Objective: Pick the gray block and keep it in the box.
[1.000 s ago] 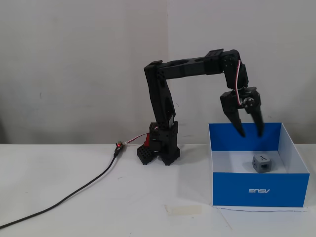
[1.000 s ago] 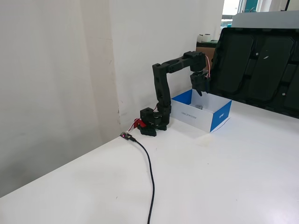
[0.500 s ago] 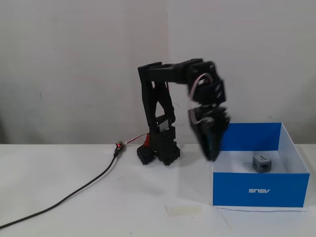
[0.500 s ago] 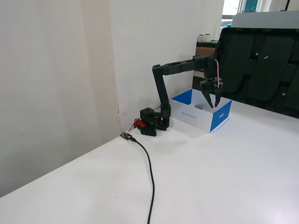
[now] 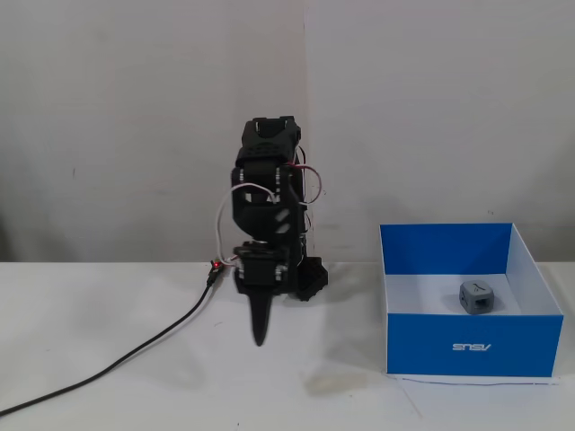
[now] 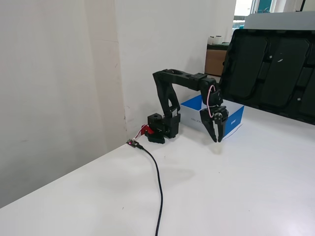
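Observation:
The gray block (image 5: pixel 476 297) sits on the white floor inside the blue box (image 5: pixel 512 346), toward its middle right in a fixed view. The box stands on the table right of the arm, and its blue side shows behind the arm in the other fixed view (image 6: pixel 235 117), where the block is hidden. My gripper (image 5: pixel 260 337) hangs point down, just above the table, left of the box and clear of it. Its jaws look closed and empty in both fixed views (image 6: pixel 217 140).
A black cable (image 5: pixel 135 352) runs from the arm's base across the table to the front left in a fixed view, and toward the camera in the other (image 6: pixel 158 182). A large black panel (image 6: pixel 275 69) stands behind the box. A wall is close behind the arm.

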`<action>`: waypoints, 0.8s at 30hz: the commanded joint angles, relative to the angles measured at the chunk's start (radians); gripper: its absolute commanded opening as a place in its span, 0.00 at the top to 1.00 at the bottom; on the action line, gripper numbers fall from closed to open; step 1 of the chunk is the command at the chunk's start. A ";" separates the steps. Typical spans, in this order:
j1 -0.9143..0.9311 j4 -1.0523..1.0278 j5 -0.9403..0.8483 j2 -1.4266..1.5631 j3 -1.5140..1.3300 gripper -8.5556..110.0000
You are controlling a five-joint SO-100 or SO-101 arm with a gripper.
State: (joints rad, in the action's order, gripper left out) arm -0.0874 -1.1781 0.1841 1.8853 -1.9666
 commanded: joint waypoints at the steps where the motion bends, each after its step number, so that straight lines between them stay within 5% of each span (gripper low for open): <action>1: 0.051 0.103 -0.012 0.215 -0.144 0.93; 14: 0.032 0.299 -0.014 0.704 -0.623 0.93; 24: -0.002 0.261 -0.015 1.135 -0.891 0.93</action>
State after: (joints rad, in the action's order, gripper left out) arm -0.0675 -0.8974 0.1841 2.8762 -2.8195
